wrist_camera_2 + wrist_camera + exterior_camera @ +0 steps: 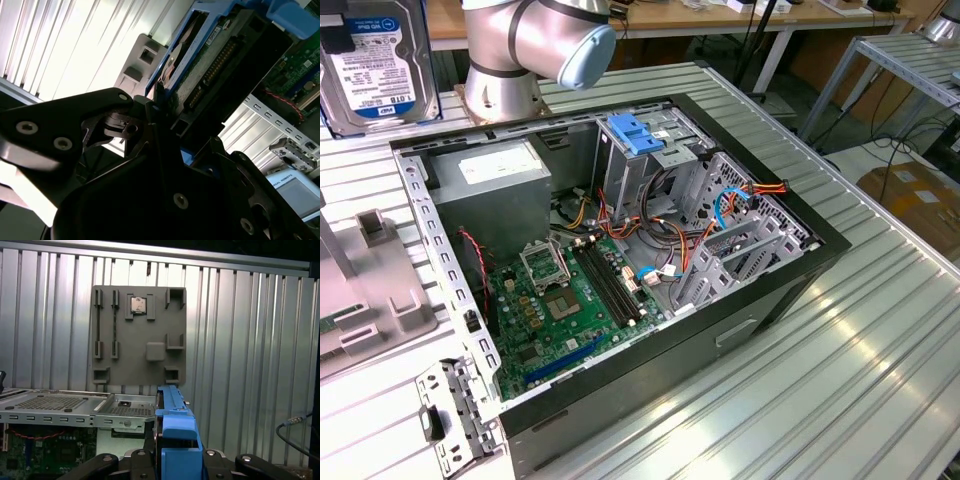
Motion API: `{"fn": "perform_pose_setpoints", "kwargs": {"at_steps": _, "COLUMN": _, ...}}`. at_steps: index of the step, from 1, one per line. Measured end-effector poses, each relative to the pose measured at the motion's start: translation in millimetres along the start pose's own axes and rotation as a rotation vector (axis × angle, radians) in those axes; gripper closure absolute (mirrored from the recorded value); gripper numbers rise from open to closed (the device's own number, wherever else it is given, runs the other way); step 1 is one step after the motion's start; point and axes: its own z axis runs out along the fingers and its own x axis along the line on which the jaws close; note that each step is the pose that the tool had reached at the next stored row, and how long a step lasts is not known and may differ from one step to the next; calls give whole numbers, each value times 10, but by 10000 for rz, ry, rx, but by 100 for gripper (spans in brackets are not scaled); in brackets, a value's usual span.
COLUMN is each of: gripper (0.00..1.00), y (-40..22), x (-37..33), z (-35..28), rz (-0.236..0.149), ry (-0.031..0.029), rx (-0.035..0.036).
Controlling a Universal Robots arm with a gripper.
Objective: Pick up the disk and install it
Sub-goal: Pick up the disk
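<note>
Two fingers (150, 116) of the end effector (162, 106) grip the disk (370, 60) by its blue-railed edge.

The computer case (650, 370) lies open on top, so the way in from above is free. Inside it, the power supply (490, 190) fills the far corner on the exterior view's left. The drive cage (650, 150) with its blue latch (635, 132) stands tall at the far middle. Cables (665, 185) tangle across the gap between the cage and the grey bay walls (740, 245) on the exterior view's right. The motherboard (565, 300) sits low, with open air above it. The arm's base (515, 50) stands just beyond the far wall. The table (820, 400) gives wide flat room near and right of the case. The disk (175, 430), clamped in the gripper (175, 458), hangs in open air above the case walls.
</note>
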Motion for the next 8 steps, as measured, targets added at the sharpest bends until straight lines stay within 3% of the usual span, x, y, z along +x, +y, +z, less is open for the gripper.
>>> {"fn": "perform_pose_setpoints", "kwargs": {"at_steps": 8, "gripper": 64, "y": -49, "x": 48, "z": 4, "rz": 0, "ry": -1, "rx": 2}}
